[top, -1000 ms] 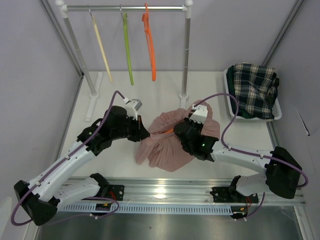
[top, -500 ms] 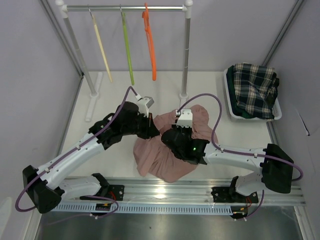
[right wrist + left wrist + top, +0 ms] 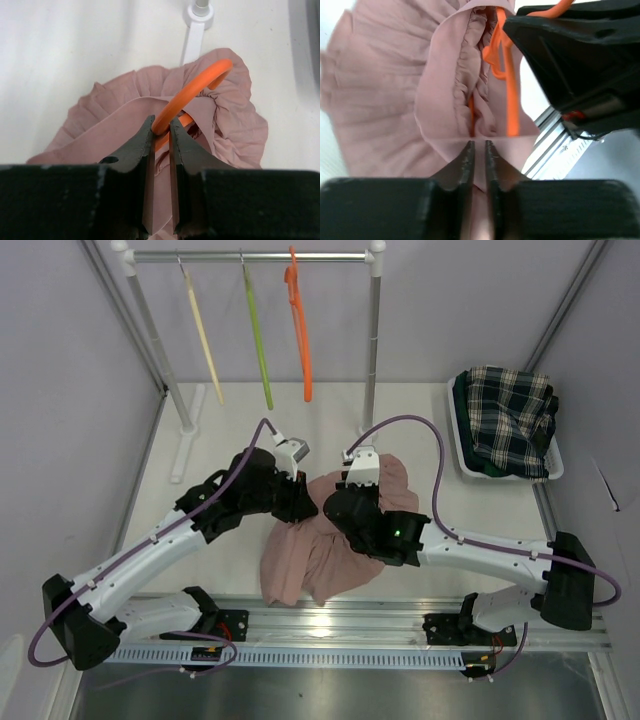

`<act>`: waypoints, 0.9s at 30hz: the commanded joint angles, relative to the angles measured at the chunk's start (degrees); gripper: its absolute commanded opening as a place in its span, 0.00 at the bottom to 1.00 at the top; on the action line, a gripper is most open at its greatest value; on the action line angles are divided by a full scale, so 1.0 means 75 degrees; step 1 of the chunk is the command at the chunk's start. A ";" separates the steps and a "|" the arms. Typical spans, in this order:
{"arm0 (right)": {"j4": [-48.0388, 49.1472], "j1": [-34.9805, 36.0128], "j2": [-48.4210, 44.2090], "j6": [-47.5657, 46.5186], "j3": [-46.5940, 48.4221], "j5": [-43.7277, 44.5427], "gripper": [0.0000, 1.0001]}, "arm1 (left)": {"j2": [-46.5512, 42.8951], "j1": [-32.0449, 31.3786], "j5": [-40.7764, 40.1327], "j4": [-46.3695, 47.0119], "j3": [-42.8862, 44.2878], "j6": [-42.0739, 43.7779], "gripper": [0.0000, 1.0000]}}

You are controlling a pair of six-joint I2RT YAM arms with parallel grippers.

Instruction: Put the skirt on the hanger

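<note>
A pink skirt [image 3: 310,555] hangs bunched between my two grippers at the middle of the table. My left gripper [image 3: 308,508] is shut on the skirt's waistband [image 3: 480,150], with pink cloth pinched between the fingers. My right gripper [image 3: 338,506] is shut on the hook of an orange hanger [image 3: 192,90], which runs into the skirt's gathered waist [image 3: 512,95]. In the right wrist view the skirt [image 3: 100,130] spreads below the hanger. The two grippers sit close together, almost touching.
A clothes rail [image 3: 250,256] at the back carries a cream hanger [image 3: 203,335], a green hanger [image 3: 257,335] and an orange hanger [image 3: 300,320]. Its right post [image 3: 371,350] stands just behind the skirt. A white basket [image 3: 555,465] with plaid cloth [image 3: 505,420] sits at the right.
The right gripper moved left and the left gripper slightly right with the skirt, coming closer together. The skirt has lifted and now hangs down toward the front rail.
</note>
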 commanded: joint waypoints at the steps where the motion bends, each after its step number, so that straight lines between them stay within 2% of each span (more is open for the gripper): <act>1: 0.0023 0.0210 -0.0374 -0.0206 0.0530 -0.0141 0.00 | -0.0219 -0.0049 -0.0055 -0.0134 0.0448 0.0754 0.26; 4: -0.0105 0.0234 -0.0362 -0.0229 0.0519 -0.0118 0.00 | -0.0289 -0.0061 0.0027 -0.0228 0.0660 0.1024 0.41; 9: -0.0294 0.0246 -0.0257 -0.0112 0.0461 -0.0094 0.00 | -0.0722 -0.0096 0.0016 -0.0263 0.0824 0.1247 0.50; 13: -0.0258 0.0246 -0.0304 -0.0194 0.0437 -0.0083 0.00 | -0.0991 -0.0096 -0.0020 -0.0427 0.0825 0.1505 0.53; 15: -0.0200 0.0246 -0.0315 -0.0310 0.0484 -0.0094 0.00 | -0.1004 -0.0108 0.0388 -0.0428 0.0731 0.1564 0.51; 19: -0.0141 0.0246 -0.0281 -0.0498 0.0694 -0.0083 0.00 | -0.1039 -0.0458 0.0461 -0.0240 0.0392 0.1506 0.50; 27: -0.0200 0.0246 -0.0257 -0.0628 0.0964 -0.0118 0.00 | -0.0442 -0.1174 -0.0300 -0.0193 0.0484 0.1459 0.50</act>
